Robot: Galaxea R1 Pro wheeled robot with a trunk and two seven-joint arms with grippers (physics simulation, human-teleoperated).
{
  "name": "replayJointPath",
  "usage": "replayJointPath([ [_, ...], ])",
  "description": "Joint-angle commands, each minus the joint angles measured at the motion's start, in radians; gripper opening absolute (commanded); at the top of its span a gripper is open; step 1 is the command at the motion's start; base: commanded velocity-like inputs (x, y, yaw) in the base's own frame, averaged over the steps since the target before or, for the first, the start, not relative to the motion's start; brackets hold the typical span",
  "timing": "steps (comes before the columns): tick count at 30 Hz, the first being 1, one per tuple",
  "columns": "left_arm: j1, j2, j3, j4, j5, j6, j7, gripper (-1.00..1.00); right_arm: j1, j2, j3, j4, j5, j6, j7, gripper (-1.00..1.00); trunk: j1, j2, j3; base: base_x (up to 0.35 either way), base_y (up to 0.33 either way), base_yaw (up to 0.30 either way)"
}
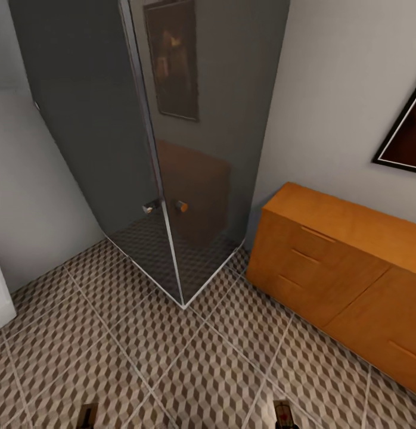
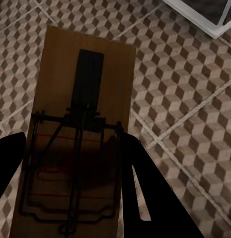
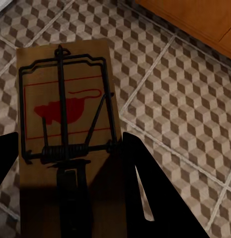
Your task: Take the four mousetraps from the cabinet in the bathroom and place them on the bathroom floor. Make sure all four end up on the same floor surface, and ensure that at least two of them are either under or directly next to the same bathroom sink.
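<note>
At the near left edge of the head view, the left pincer (image 1: 87, 415) hangs low over the bathroom floor (image 1: 172, 357). Its wrist view shows both fingers closed against the edges of a mousetrap (image 2: 78, 134), held flat above the tiles. A glass shower enclosure (image 1: 166, 179) stands at the far centre. The right pincer (image 1: 285, 415) likewise grips a second mousetrap (image 3: 65, 124), printed with a red mouse. The cabinet (image 1: 339, 268) sits right, drawers closed.
</note>
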Motion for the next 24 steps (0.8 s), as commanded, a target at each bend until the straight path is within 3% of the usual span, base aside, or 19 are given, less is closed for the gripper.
replayJointPath([
  [1,-0.002,-0.001,-0.008,0.004,-0.002,-0.004,0.01,-1.0,-0.001,-0.001,0.008,0.0,-0.013,-0.004,-0.002,-1.0,0.001,-0.002,-0.001,0.0,0.0,0.279],
  [24,-0.002,-0.001,-0.008,0.004,-0.002,-0.004,0.01,-1.0,-0.001,-0.001,0.008,0.0,-0.013,-0.004,-0.002,-1.0,0.001,-0.002,0.009,0.0,0.0,0.282],
])
